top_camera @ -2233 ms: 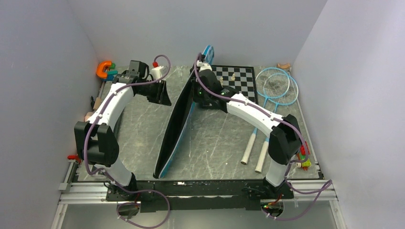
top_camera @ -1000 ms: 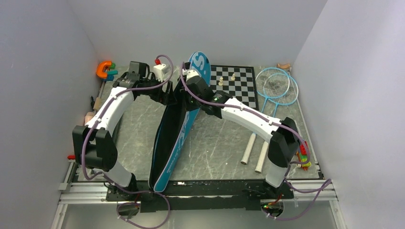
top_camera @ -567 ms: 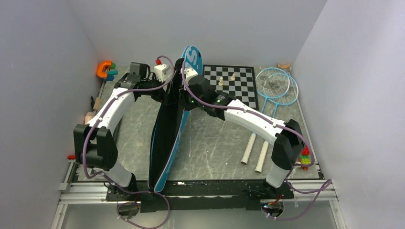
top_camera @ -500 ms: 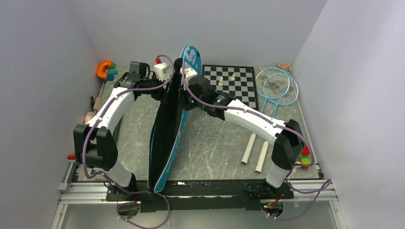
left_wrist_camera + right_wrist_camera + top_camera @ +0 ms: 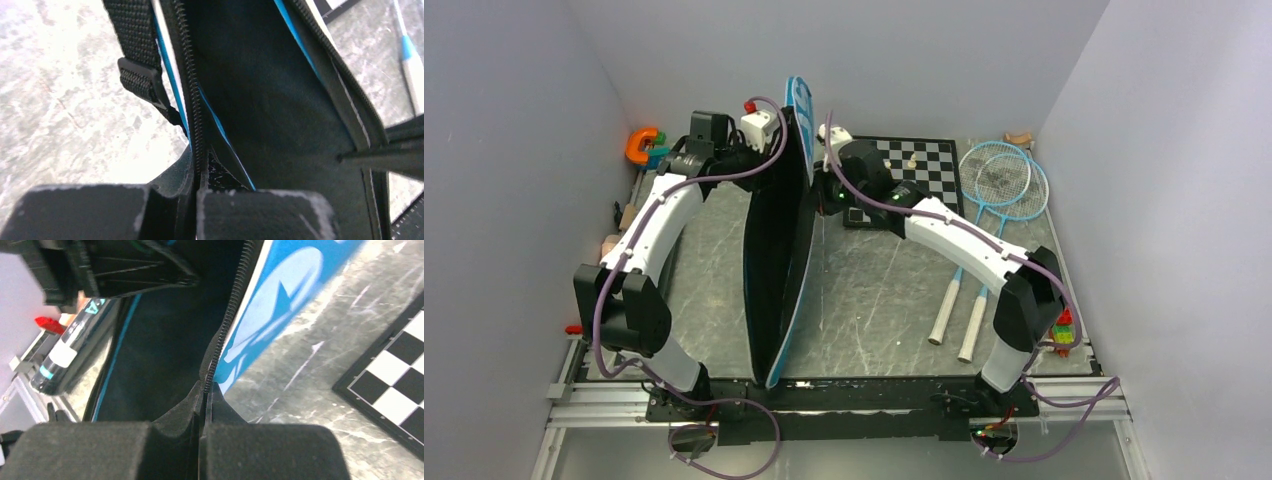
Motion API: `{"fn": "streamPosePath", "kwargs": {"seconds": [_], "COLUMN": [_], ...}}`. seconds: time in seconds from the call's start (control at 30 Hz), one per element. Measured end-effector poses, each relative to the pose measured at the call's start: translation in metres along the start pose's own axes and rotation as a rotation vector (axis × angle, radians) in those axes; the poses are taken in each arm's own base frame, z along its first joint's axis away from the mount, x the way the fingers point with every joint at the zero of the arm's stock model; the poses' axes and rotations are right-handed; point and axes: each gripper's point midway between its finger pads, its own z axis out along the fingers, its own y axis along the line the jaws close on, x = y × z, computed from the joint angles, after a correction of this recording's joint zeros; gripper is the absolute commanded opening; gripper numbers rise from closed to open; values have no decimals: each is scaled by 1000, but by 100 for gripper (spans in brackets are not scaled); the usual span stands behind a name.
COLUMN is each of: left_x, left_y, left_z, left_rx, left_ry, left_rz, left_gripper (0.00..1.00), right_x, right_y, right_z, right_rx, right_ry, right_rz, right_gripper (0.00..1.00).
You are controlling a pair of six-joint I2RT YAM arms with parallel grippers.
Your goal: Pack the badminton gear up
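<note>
Blue racket bag upright, unzipped; two rackets flat at right.

Chessboard is sitting at the back of the marble table, a pale piece standing on it; orange clamp is chilling far left, colourful bricks lying at the right edge.

So the grey marbled counter has the chessboard at the back, two light-blue rackets lying side by side on the right, an orange clamp in the far-left corner, and the racket bag up on edge down the middle.
</note>
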Motion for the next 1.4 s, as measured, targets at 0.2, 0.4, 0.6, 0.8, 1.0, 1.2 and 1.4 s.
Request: {"fn": "streamPosePath", "kwargs": {"seconds": [0.2, 0.4, 0.6, 0.8, 1.0, 1.2, 1.4], "left_x": [-18, -10, 22, 57, 59, 65, 66], "left_y": [13, 18, 28, 40, 42, 44, 46], "left_z": [0, 7, 23, 32, 27, 26, 25], "left_rx": [-127, -164, -200, -270, -311, -343, -359], "left_ry": [13, 50, 156, 284, 310, 321, 324], "left_rz": [32, 7, -77, -151, -204, -230, -243], "left_gripper": [0, 0, 0, 0, 0, 0, 0], "right_x": [-12, -9, 28, 75, 76, 69, 33], "right_y": [-46, -62, -61, -75, -77, -89, -140], "right_z": [3, 7, 16, 19, 20, 9, -47], "right_rx": [46, 43, 22, 57, 58, 78, 222], "right_ry": [-11, 6, 64, 147, 143, 125, 9], "right_rz": [47, 77, 125, 181, 217, 279, 366], "right_gripper": [0, 0, 0, 4, 48, 79, 78]}}
